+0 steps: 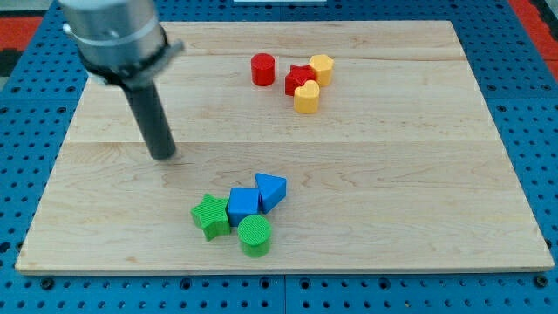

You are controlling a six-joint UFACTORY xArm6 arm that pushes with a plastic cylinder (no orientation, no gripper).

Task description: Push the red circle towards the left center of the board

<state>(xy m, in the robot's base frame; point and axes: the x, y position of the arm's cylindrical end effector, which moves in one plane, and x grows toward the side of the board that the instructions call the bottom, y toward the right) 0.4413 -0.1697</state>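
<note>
The red circle (262,69) stands near the view's top, a little left of centre, apart from the other blocks. My tip (163,155) rests on the wooden board (392,174) at the view's left centre, well down and to the left of the red circle and not touching any block. The rod rises from the tip to the grey arm head at the view's top left.
Just right of the red circle sits a cluster: a red star (299,79), a yellow hexagon (322,67) and a yellow heart (306,98). Near the view's bottom centre sit a green star (210,215), a blue square (243,207), a blue triangle (271,190) and a green circle (255,235).
</note>
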